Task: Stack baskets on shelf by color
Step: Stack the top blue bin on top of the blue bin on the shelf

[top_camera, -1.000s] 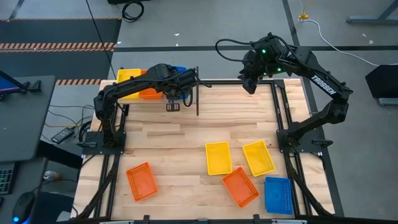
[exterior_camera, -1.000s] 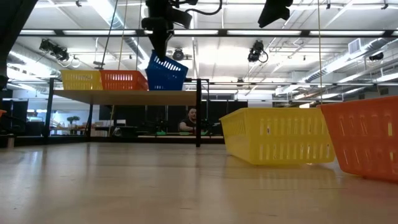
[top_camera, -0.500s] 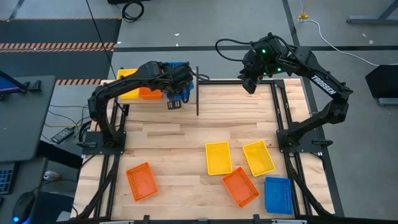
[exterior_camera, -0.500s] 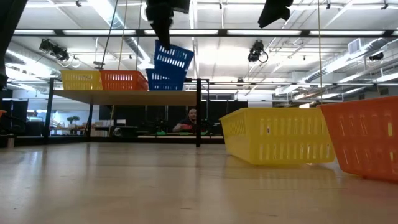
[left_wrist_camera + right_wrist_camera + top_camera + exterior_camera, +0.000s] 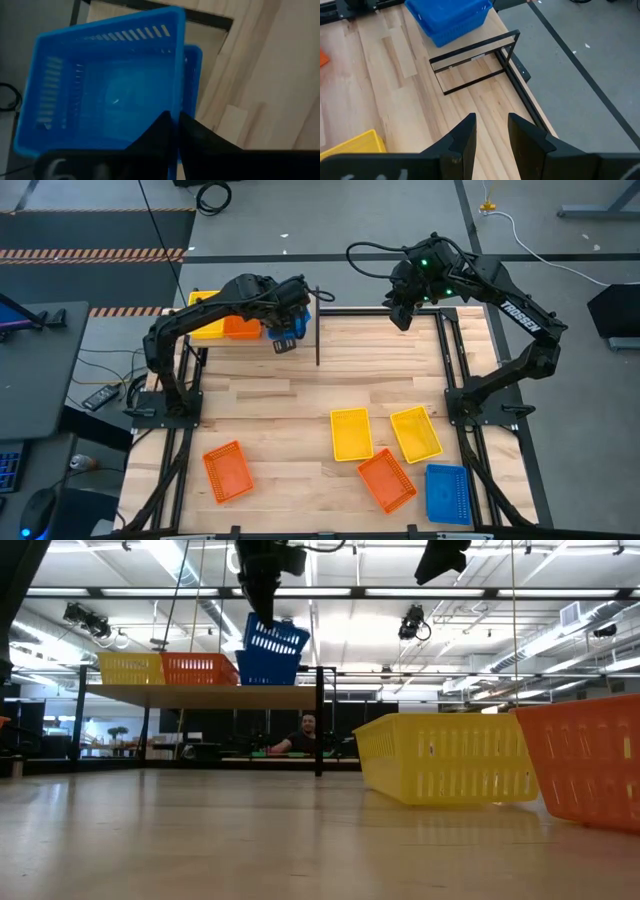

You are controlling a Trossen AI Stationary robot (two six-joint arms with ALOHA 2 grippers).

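A pale, planked wooden desk (image 5: 300, 410) fills the middle of the high view, with grey floor around it. At its upper left stands the shelf (image 5: 200, 695), a light-wood plank on thin black legs. On it sit a yellow basket (image 5: 130, 668), an orange basket (image 5: 200, 669) and a blue basket (image 5: 265, 670), all shallow, rectangular, with slotted mesh walls. A second blue basket (image 5: 275, 637) tilts into the one on the shelf, its rim pinched between the nearly closed fingers of the left end effector (image 5: 176, 131). Lower right lie two yellow baskets (image 5: 351, 434) (image 5: 415, 432), an orange one (image 5: 386, 480) and a blue one (image 5: 447, 493); another orange one (image 5: 228, 471) lies lower left. The right end effector (image 5: 490, 131) hangs partly open and empty, top right.
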